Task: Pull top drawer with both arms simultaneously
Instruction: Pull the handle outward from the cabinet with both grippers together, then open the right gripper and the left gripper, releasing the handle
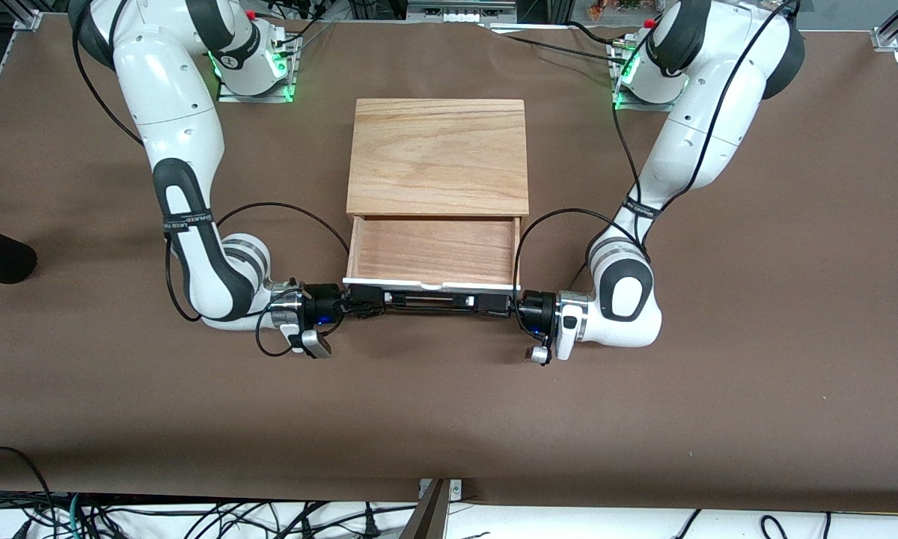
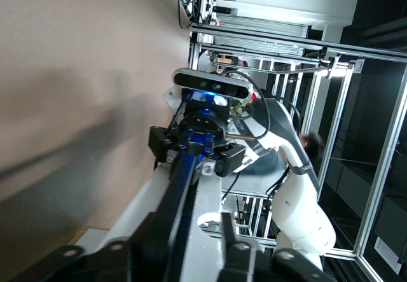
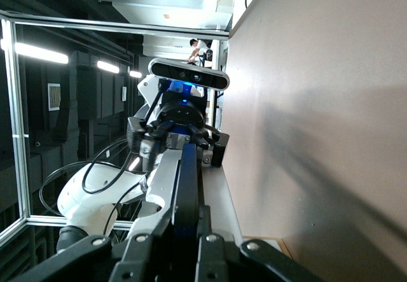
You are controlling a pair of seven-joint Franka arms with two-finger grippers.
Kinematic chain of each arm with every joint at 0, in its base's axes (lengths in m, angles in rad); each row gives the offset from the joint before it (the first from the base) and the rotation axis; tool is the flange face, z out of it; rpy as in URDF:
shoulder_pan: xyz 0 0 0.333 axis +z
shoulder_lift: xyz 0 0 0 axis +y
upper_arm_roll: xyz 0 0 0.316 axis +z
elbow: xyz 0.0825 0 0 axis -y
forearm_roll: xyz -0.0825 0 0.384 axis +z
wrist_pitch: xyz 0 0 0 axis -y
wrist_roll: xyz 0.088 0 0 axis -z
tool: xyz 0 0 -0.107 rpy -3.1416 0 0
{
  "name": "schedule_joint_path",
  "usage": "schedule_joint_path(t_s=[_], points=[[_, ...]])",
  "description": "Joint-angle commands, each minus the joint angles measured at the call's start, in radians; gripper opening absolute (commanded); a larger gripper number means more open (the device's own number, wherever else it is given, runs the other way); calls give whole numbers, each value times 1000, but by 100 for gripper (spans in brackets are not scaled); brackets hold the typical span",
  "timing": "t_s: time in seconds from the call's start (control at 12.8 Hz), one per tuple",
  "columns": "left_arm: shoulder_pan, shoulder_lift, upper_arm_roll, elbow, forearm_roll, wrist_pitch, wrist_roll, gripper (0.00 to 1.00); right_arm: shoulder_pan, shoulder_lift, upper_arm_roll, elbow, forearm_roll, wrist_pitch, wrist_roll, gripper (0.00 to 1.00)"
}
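Drawer [image 1: 432,251] pulled out at frame center; right gripper [image 1: 378,302] clamps handle [image 1: 426,301]; left gripper [image 1: 483,303] fingers: opening.

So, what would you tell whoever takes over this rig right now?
Right gripper: shut on the handle, at the right arm's end of it.
Left gripper: at the handle's other end; its fingers are opening.
Top drawer: pulled well out of the cabinet, toward the front camera, tray empty.
Done: the pull, or most of it.
Left: probably release the handle and back both arms off.
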Motion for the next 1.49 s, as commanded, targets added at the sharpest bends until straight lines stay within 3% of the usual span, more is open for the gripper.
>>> schedule_joint_path(t_s=[0.0, 0.31, 0.47, 0.71, 0.86, 1.25, 1.41], points=[[11, -24, -12, -15, -4, -60, -30, 100, -73, 37, -17, 95, 53, 74, 59, 99], [13, -25, -12, -23, -3, -60, -28, 100, -70, 33, -17, 95, 50, 81, 59, 100], [11, -24, -1, -21, 64, -60, -19, 100, -65, 28, -42, 97, 35, 84, 59, 100], [13, 2, -1, -18, 73, -57, 90, 100, -61, 16, -114, 133, -83, 84, 64, 100], [11, 10, 2, -14, 71, -54, 105, 100, -59, 13, -148, 176, -162, 84, 135, 100], [7, 6, 66, 2, 86, -56, 119, 100, -44, 10, -170, 215, -212, 126, 344, 100], [-2, -16, 120, 52, 198, -57, 118, 100, -27, 1, -170, 228, -242, 172, 450, 100]])
